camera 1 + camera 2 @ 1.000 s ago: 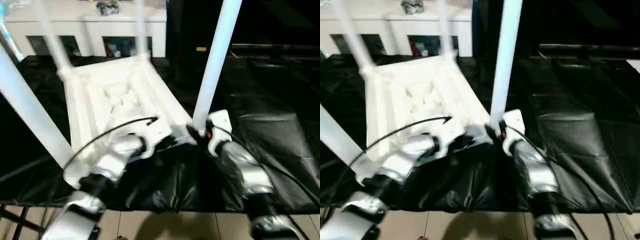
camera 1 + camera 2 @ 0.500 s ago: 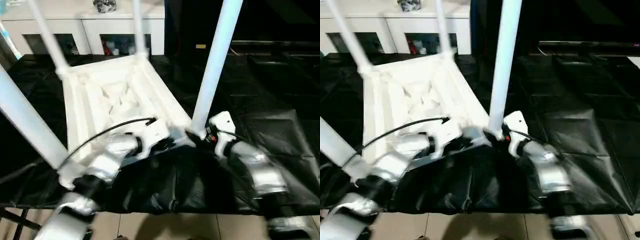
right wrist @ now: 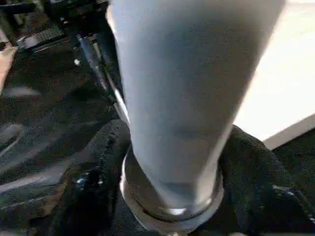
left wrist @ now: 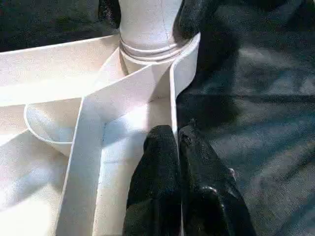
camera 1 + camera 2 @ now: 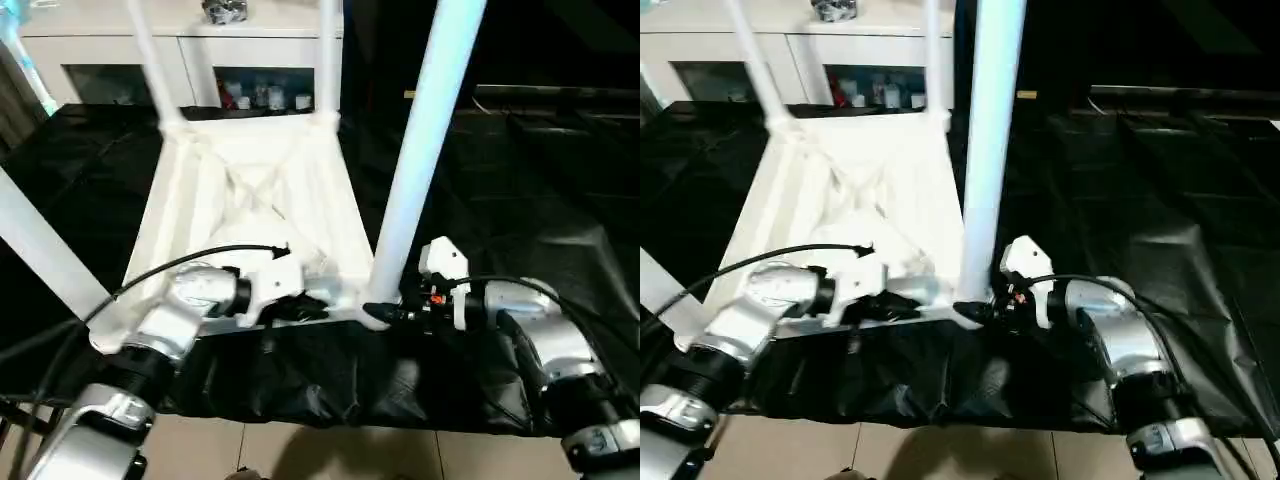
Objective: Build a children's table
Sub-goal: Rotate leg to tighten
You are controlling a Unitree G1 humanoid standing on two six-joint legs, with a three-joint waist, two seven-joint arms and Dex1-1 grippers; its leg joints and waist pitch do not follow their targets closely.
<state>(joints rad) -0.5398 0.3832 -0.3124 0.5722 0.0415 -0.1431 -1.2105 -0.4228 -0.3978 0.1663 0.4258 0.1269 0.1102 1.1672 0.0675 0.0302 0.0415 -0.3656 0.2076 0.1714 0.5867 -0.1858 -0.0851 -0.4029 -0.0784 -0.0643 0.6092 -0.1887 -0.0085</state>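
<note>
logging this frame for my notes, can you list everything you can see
white plastic rectangular tabletop: one, white, upside down on the black sheet, ribs up
long tapered white tubular legs: four, white, standing up from the corner sockets
black plastic sheet: one, black, covering the work surface
white cabinet with glass doors: one, white, behind the work surface
left gripper: one, black fingers, shut on the tabletop's near rim
right gripper: one, black fingers, around the base of the near right leg
</note>
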